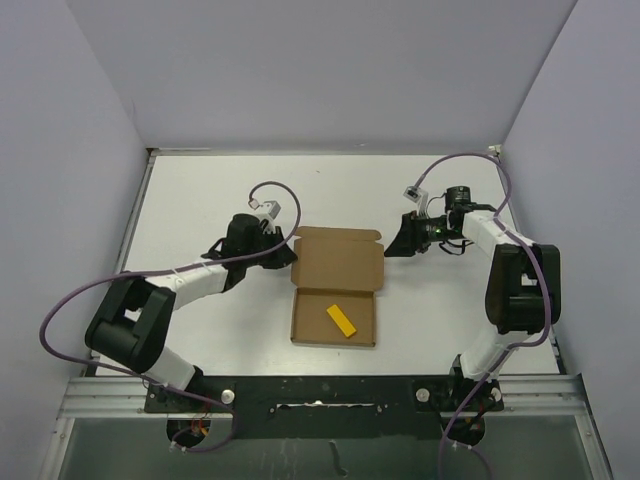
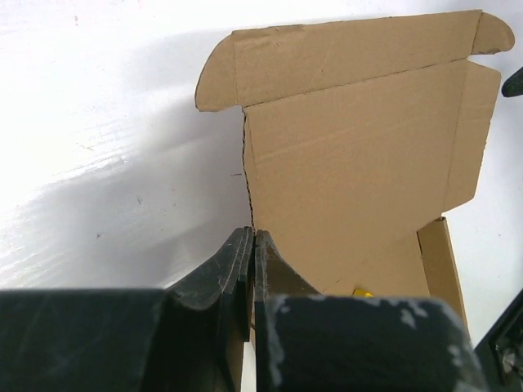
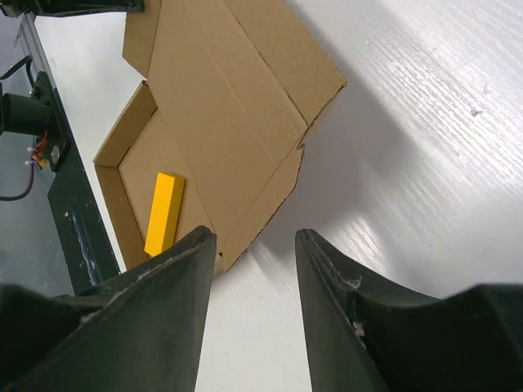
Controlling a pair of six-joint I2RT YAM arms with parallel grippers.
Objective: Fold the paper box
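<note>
Paper box [image 1: 335,262] at centre of top view on table [image 1: 200,200], lid open toward top of frame. Yellow bar [image 1: 341,321] in tray. Left gripper [image 1: 284,250] pressed together at lid's left edge; can't tell if pinching cardboard. Right gripper [image 1: 393,245] spread, just right of lid, holding nothing.

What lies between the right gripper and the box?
Only bare table, seen in the right wrist view and from above: the right gripper faces the box across it.

paper box [image 1: 337,262]: plain brown | bar [image 1: 341,321]: yellow | table [image 1: 200,200]: white, perhaps streaked
</note>
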